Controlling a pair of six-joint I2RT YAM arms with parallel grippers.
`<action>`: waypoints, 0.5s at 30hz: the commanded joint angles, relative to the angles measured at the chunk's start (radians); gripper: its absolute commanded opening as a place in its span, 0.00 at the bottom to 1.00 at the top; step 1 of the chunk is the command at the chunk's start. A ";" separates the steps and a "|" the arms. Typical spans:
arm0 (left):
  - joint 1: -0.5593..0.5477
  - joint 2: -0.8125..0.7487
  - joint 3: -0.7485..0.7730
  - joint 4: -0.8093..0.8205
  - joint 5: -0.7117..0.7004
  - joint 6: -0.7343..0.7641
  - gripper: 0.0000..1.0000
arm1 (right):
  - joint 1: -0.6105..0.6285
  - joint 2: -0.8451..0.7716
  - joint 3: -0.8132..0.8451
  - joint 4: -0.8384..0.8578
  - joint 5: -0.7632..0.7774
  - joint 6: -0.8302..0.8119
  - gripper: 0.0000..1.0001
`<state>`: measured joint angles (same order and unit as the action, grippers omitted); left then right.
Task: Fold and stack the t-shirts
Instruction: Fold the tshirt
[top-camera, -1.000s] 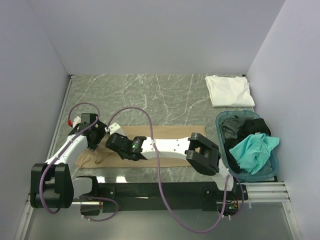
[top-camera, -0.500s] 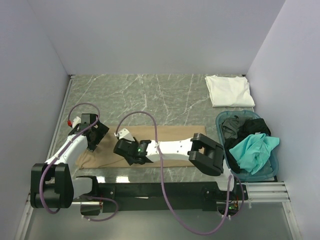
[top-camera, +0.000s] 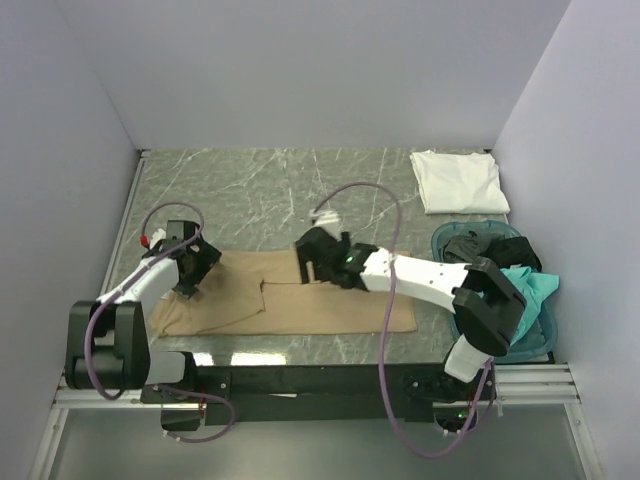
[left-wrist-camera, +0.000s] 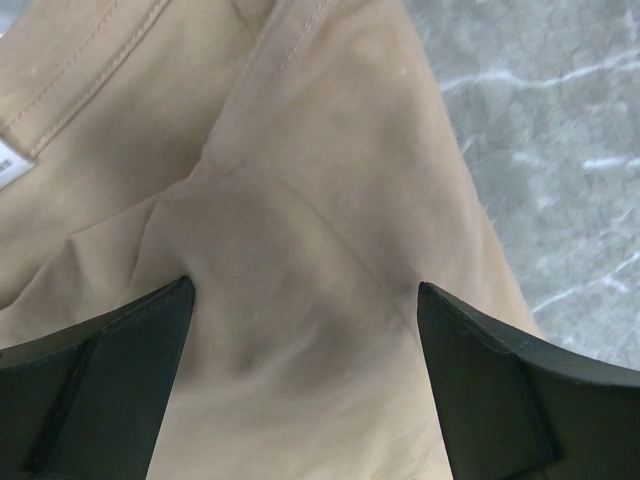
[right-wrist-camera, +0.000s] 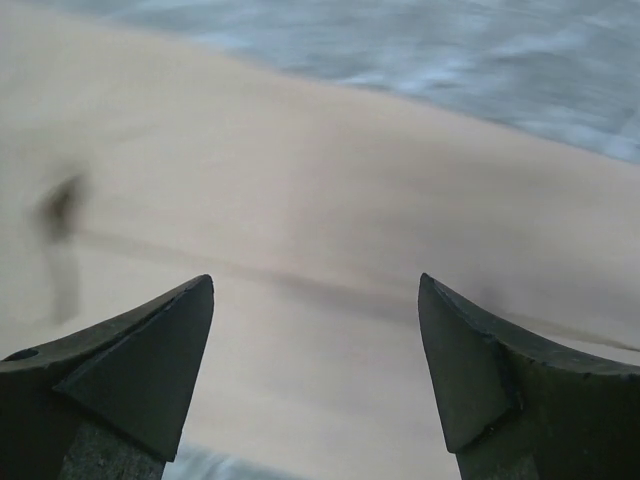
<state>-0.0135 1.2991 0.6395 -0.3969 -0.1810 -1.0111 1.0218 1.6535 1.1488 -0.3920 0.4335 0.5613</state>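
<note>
Tan shirt (top-camera: 300, 305) lies flatter now. Right gripper (top-camera: 308, 262) has swung to its far edge, left gripper (top-camera: 190, 277) hovers over its end. Both are spread wide, so the next fold looks due.

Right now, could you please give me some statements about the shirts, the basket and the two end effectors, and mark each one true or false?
1. The tan t-shirt lies spread out on the table. True.
2. The white t-shirt is inside the basket. False: it lies folded on the table, beyond the basket.
3. The left end effector is open over tan cloth. True.
4. The right end effector is closed on the teal t-shirt. False: it is open over the tan t-shirt, and the teal one lies in the basket.
5. The dark grey t-shirt is in the basket. True.
</note>
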 joint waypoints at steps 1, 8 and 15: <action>0.004 0.107 0.090 0.089 0.037 0.012 0.99 | -0.146 -0.031 -0.108 0.059 -0.079 0.026 0.90; -0.009 0.437 0.418 0.087 0.084 0.039 1.00 | -0.298 0.018 -0.138 0.055 -0.108 0.005 0.91; -0.094 0.756 0.843 -0.009 0.121 0.058 1.00 | -0.284 -0.016 -0.277 0.108 -0.320 0.113 0.91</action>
<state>-0.0525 1.9610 1.3479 -0.3740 -0.1036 -0.9794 0.7242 1.6829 0.9401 -0.3233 0.2417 0.6014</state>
